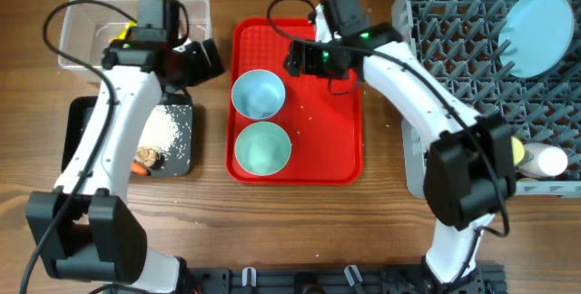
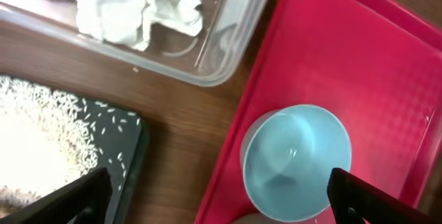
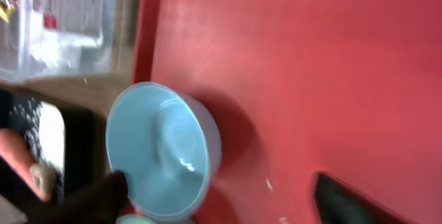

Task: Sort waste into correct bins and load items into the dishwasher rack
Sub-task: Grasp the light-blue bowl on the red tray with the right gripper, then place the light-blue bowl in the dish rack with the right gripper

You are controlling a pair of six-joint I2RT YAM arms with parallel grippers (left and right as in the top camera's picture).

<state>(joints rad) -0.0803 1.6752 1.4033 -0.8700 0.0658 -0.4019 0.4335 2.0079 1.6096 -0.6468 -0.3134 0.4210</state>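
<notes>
While the upper bowl (image 1: 259,93) sits just beside the lower bowl (image 1: 262,147) on the red tray (image 1: 340,140) mid-frame, the left fingers (image 2: 76,196) and right fingers (image 3: 345,200) hover on either side of it, both spread wide and empty. At upper right, the blue plate (image 1: 537,20) leans in the grey rack (image 1: 436,31).

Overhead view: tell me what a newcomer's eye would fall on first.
The bright red tray at the centre, carrying a light blue bowl and a mint green bowl, one behind the other. Then the big grey rack at the right, a light blue plate in its far corner. White rice on the black tray at left also stands out.
</notes>
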